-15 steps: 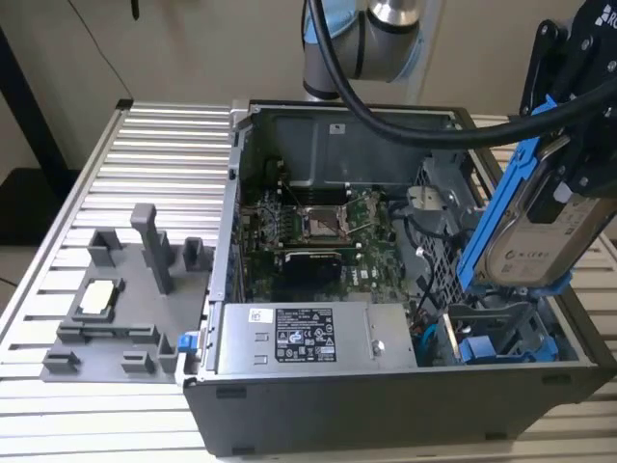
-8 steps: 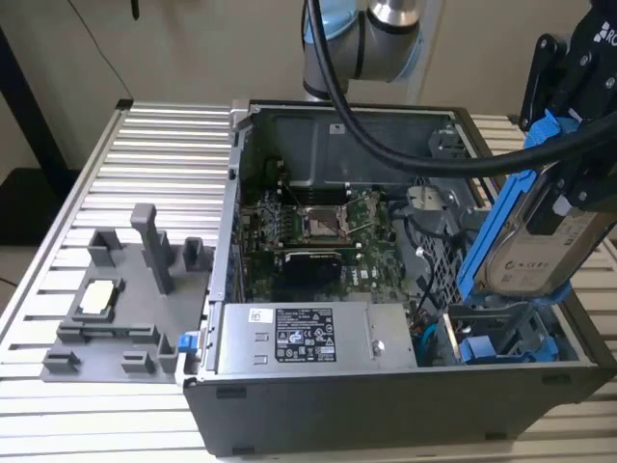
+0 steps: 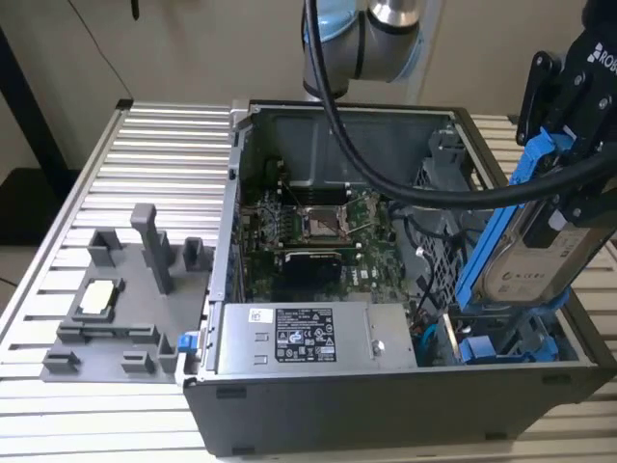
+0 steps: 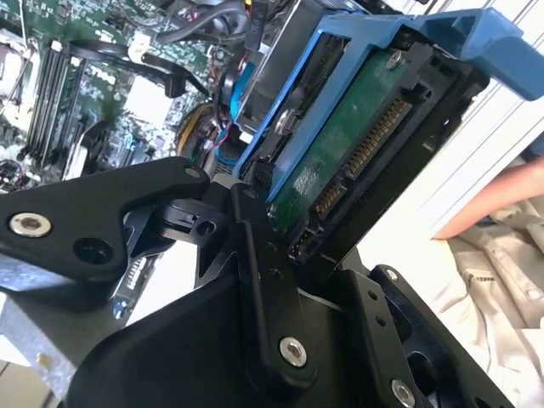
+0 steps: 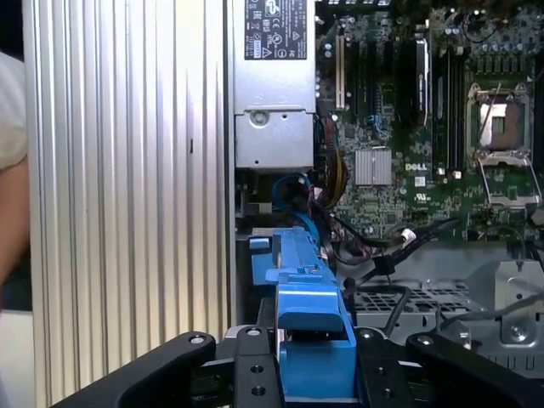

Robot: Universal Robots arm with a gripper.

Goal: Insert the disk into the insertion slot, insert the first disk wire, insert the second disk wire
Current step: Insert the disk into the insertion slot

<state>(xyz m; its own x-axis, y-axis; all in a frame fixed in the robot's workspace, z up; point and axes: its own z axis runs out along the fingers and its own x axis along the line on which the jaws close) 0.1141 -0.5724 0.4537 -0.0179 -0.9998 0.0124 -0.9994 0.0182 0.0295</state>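
The disk point(image 3: 525, 246), a silver-grey drive with a pale label in a bright blue carrier, hangs steeply tilted over the open case's front corner at the exterior view's right. My gripper point(image 3: 564, 154) is shut on its upper end. The disk's lower end reaches down to the blue insertion slot point(image 3: 501, 342) inside the case. The first wrist view shows the blue carrier point(image 5: 310, 323) clamped between my black fingers point(image 5: 246, 365). The second wrist view shows the drive's green underside point(image 4: 340, 161) with its connector. Blue and dark cables point(image 5: 297, 191) lie loose beside the slot.
The open computer case point(image 3: 386, 405) stands on a ribbed metal table point(image 3: 154, 154). Inside it are the motherboard point(image 3: 318, 227) and the grey labelled power-supply box point(image 3: 304, 338). A grey fixture point(image 3: 116, 309) lies at the exterior view's left. A person's arm point(image 4: 501, 200) is beside the table.
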